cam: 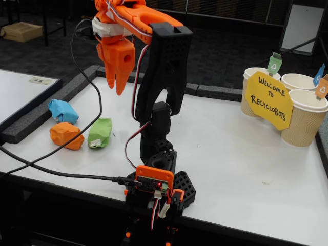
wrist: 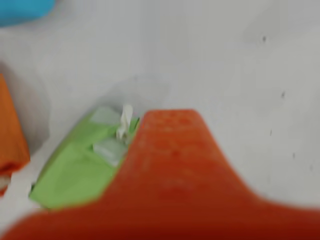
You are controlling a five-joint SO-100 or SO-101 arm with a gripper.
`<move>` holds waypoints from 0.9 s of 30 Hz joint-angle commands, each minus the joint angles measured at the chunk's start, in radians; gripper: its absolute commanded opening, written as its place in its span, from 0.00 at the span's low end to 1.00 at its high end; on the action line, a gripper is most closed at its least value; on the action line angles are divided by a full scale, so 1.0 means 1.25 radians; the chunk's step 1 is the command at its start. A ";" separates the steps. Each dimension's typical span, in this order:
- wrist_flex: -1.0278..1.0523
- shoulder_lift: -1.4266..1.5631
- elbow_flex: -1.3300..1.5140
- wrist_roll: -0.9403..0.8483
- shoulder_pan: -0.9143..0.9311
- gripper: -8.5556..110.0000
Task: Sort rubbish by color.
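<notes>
In the fixed view the pincer (cam: 116,84) hangs high above the white desk (cam: 246,154), its two orange fingers drawn together to a point with nothing between them, touching nothing. The three paper wads lie in a cluster on the desk at about nine o'clock from the arm's base (cam: 156,184): the light blue wad (cam: 63,110) farthest back, the orange wad (cam: 66,135) just in front of it, and the green wad (cam: 100,132) at three o'clock of the orange one, close beside it. A black cable (cam: 82,128) runs across the gap between orange and green. In the wrist view a blurred orange finger (wrist: 175,170) fills the lower frame; the green wad (wrist: 82,165) shows at its nine o'clock, lying on the desk, with the orange wad (wrist: 11,135) at the left edge and the light blue wad (wrist: 22,9) in the upper left corner. Far across the desk, at two o'clock from the base, stand three tan paper cups (cam: 302,118) behind a yellow sign (cam: 268,100).
</notes>
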 commanded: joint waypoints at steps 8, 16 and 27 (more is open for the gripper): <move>0.022 0.094 -0.012 0.005 -0.146 0.17; 0.045 0.094 0.120 0.004 -0.342 0.18; 0.045 0.090 0.139 -0.167 -0.378 0.18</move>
